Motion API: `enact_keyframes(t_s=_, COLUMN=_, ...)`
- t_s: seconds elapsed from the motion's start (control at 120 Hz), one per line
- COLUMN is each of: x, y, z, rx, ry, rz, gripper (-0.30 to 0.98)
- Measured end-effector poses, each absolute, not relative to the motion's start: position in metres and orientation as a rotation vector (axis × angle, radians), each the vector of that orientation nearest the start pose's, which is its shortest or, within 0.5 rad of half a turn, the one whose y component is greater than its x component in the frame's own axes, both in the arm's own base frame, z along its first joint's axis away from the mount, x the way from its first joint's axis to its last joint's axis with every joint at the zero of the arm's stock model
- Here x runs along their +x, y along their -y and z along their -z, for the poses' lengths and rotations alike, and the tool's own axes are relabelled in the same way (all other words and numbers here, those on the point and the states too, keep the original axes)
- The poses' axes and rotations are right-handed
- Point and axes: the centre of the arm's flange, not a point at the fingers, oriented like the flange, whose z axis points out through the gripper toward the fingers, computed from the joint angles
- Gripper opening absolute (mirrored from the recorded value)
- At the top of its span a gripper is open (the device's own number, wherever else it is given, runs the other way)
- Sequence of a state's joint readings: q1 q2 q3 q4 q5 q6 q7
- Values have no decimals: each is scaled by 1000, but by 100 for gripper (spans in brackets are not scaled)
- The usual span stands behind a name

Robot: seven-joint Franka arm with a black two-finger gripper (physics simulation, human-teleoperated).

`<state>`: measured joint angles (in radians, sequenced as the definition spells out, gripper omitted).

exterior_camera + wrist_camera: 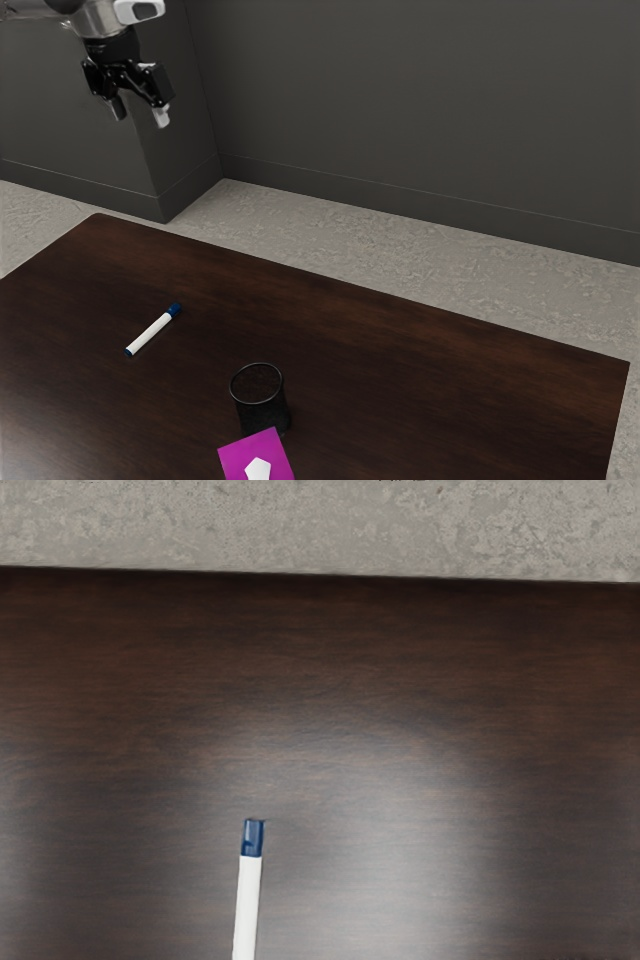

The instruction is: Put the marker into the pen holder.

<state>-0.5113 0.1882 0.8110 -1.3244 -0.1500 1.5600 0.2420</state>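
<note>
Near: pen holder (264, 412), upright. Beyond it, marker (150, 335) lay flat on the table (420, 360). Judged light, stiff, smooth, apt to roll; best grip square across mid-barrel. Farthest: gripper (140, 112), raised, fingers wide apart, nothing held.

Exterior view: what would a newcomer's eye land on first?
Probably the vivid magenta square with its white patch, at the bottom edge by the black mesh pen holder. Next, the white, blue-ended marker lying on the dark table toward the exterior view's left. The open gripper hangs at that view's upper left.
</note>
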Motion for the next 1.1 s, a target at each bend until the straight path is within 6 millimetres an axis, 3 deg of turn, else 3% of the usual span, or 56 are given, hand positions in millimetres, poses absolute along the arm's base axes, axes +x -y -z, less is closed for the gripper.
enact_keyframes(t_s=0.108, x=591, y=-91, z=-657, rx=-3145, ry=-13, rz=151, gripper=66)
enact_keyframes(t_s=0.158, x=596, y=-88, z=-642, rx=-3143, ry=-20, rz=105, gripper=66)
enact_keyframes(t_s=0.175, x=597, y=-87, z=-632, rx=-3139, ry=-23, rz=76, gripper=66)
enact_keyframes(t_s=0.225, x=594, y=-87, z=-574, rx=-3147, ry=-18, rz=-98, gripper=66)
enact_keyframes(t_s=0.292, x=577, y=-95, z=-511, rx=-3150, ry=55, rz=-293, gripper=66)
enact_keyframes(t_s=0.342, x=566, y=-105, z=-494, rx=-3144, ry=121, rz=-342, gripper=66)
enact_keyframes(t_s=0.408, x=578, y=-120, z=-487, rx=-3082, ry=173, rz=-302, gripper=66)
enact_keyframes(t_s=0.542, x=597, y=-170, z=-390, rx=-3104, ry=236, rz=-308, gripper=64)
enact_keyframes(t_s=0.667, x=603, y=-176, z=-318, rx=-3132, ry=192, rz=-271, gripper=44)
enact_keyframes(t_s=0.833, x=613, y=-176, z=-282, rx=-3121, ry=120, rz=-172, gripper=29)
enact_keyframes(t_s=1.1, x=593, y=-181, z=-256, rx=-3117, ry=42, rz=-127, gripper=21)
